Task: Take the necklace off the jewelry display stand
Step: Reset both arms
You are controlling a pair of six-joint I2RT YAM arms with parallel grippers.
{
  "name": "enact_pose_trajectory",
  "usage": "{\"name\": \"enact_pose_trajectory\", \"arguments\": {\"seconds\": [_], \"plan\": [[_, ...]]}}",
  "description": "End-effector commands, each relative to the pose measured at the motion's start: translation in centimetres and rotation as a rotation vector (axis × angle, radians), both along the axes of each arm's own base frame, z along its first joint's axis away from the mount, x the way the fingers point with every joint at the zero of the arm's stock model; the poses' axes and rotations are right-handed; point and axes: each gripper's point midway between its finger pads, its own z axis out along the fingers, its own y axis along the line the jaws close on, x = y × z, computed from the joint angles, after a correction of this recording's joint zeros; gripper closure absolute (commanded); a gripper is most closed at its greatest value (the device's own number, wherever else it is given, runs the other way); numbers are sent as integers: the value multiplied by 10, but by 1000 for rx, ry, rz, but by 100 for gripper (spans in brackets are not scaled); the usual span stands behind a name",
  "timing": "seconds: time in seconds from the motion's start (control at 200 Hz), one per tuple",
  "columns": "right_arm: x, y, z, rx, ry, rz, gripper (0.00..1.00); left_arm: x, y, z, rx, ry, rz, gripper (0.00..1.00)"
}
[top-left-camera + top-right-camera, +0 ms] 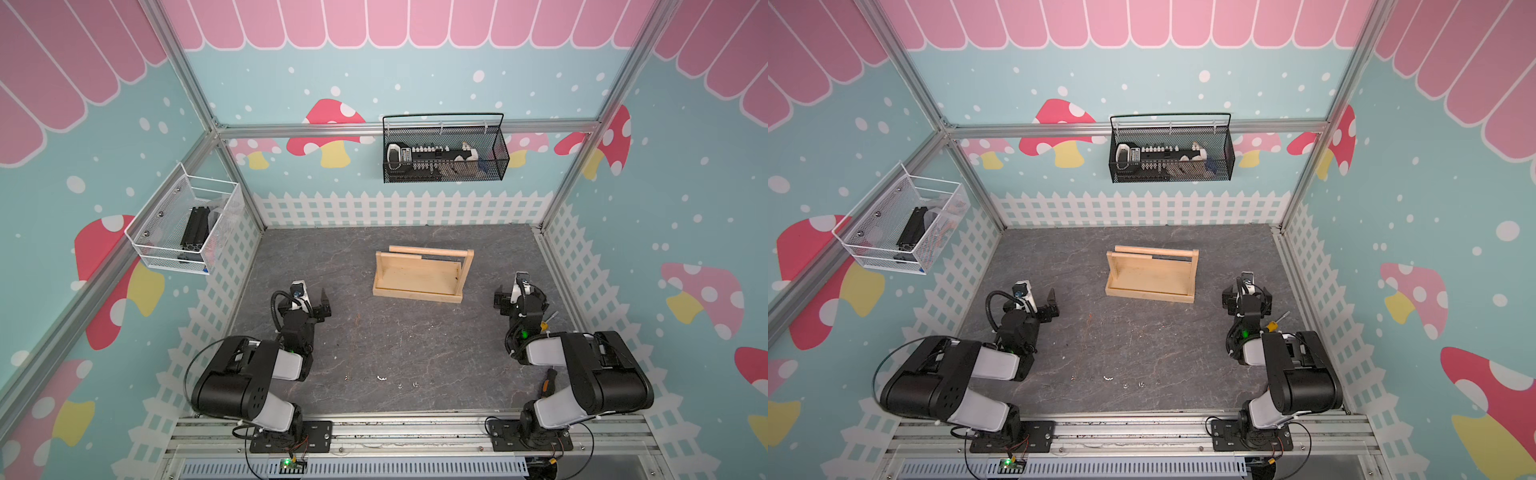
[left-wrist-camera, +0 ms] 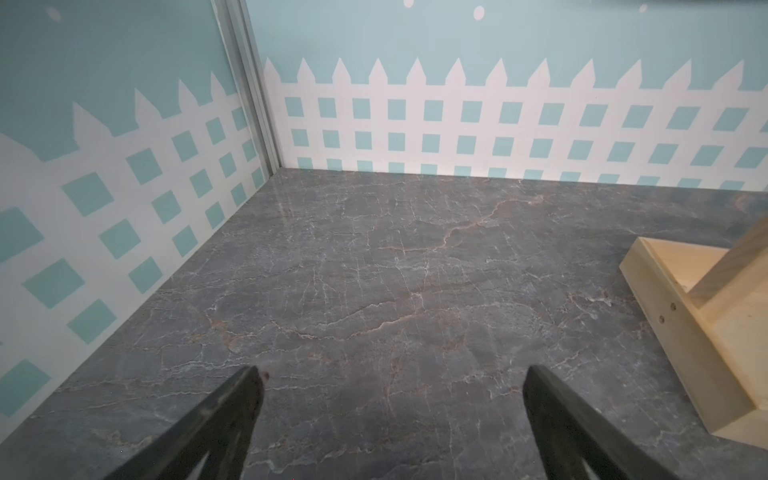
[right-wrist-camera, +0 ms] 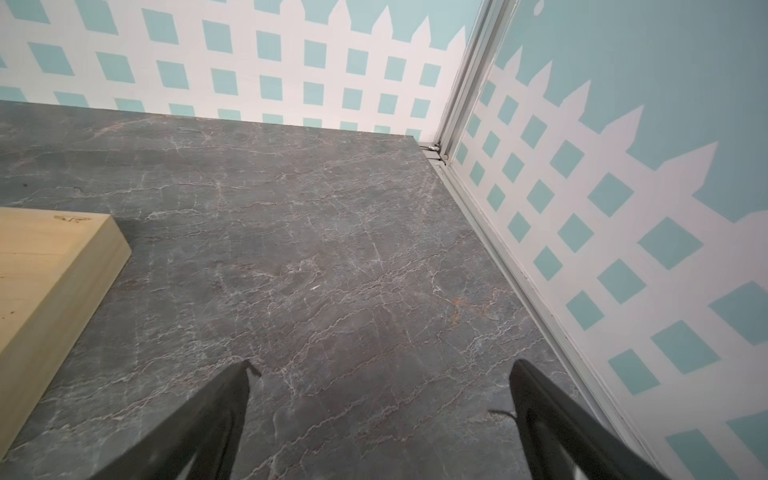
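The grey marbled tabletop spreads under me. On the back wall hangs a black mesh basket, and on the wall to my left a white mesh basket. The jewelry display stand stands upright on the tabletop toward the back, between my two arms and touching neither, with its base flat and its dowel rail across the top. My left gripper hovers over bare tabletop, jaws spread wide and empty. My right gripper does likewise near the right wall. Whether a necklace hangs on the rail I cannot tell: too small.
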Motion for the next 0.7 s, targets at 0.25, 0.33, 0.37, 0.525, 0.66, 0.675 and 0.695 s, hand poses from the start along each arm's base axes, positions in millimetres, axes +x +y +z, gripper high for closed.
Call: {"name": "enact_pose_trajectory", "arguments": {"seconds": [0.25,0.33,0.37,0.525,0.66,0.675,0.695], "plan": [[-1,2,-4,14,14,16,1,33,-13,12,2,53,-118,1],[-1,2,-4,14,15,15,1,35,-14,9,-12,71,-135,1],[-1,2,-3,14,12,16,1,36,-14,10,-21,71,-143,1],[-1,2,-4,13,14,16,1,35,-13,11,-19,66,-141,1],[-1,2,-4,14,14,16,1,36,-12,11,-21,67,-131,1],[-1,2,-3,14,13,16,1,36,-12,11,-22,68,-129,1],[-1,2,-4,14,15,17,1,36,-11,11,-21,71,-128,1]]}}
